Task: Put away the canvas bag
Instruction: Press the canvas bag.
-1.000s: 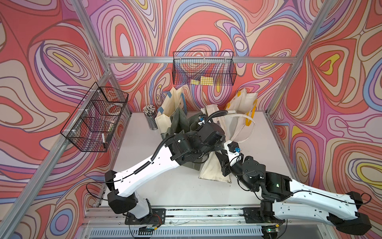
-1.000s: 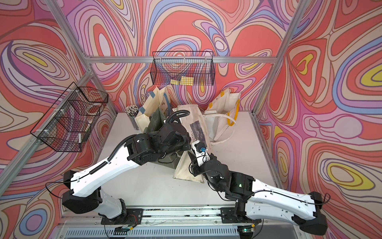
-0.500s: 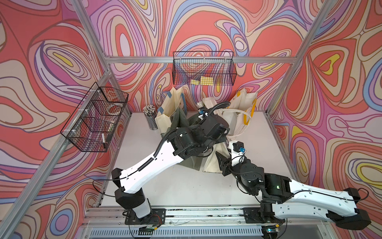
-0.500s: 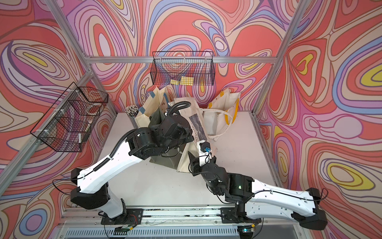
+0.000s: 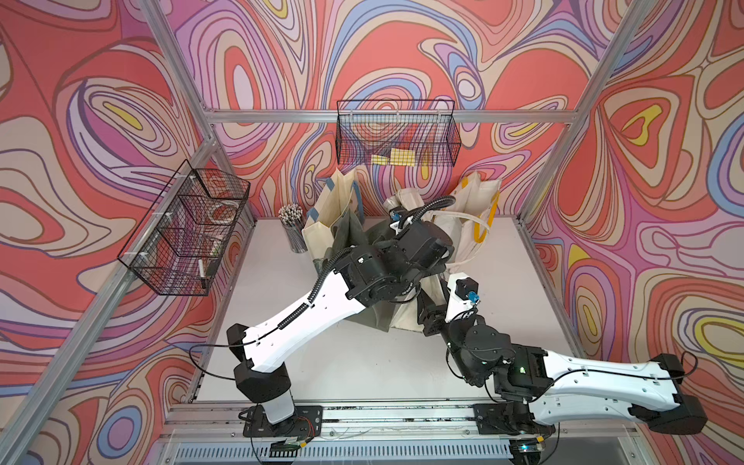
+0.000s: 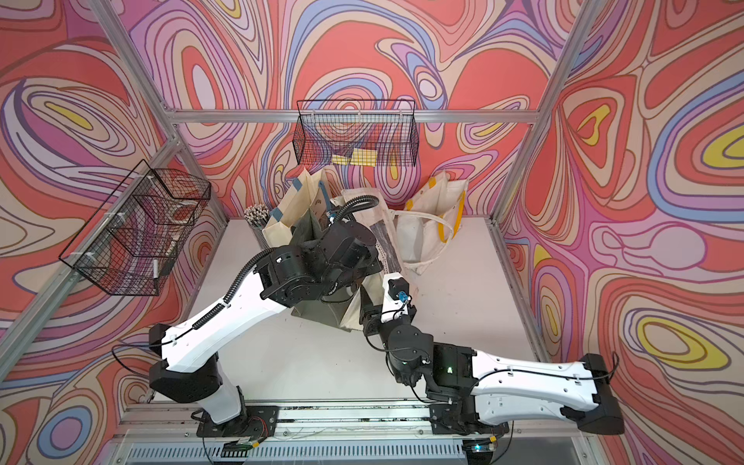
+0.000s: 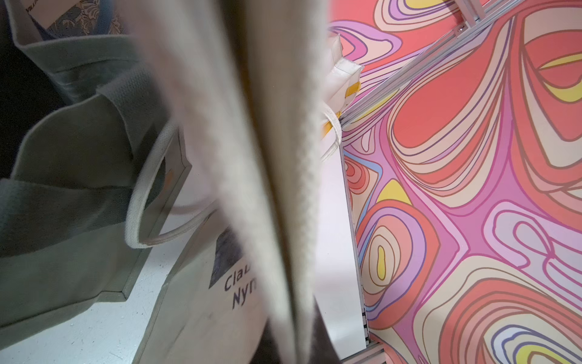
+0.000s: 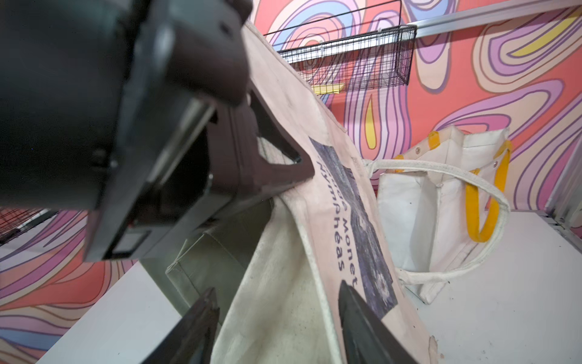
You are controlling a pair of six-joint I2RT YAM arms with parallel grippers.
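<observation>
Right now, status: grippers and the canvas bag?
Left gripper shut on canvas bag, holding it up. Right gripper open, straddling it. Green bag close beside.

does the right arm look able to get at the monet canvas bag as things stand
Probably yes: the right claw is open with the canvas bag hanging between its jaws, nothing blocking. The left claw, shut on it higher up, holds it there.

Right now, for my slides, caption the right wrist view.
Left claw pinches the upper edge of the printed canvas bag; open right claw straddles the fabric below.
</observation>
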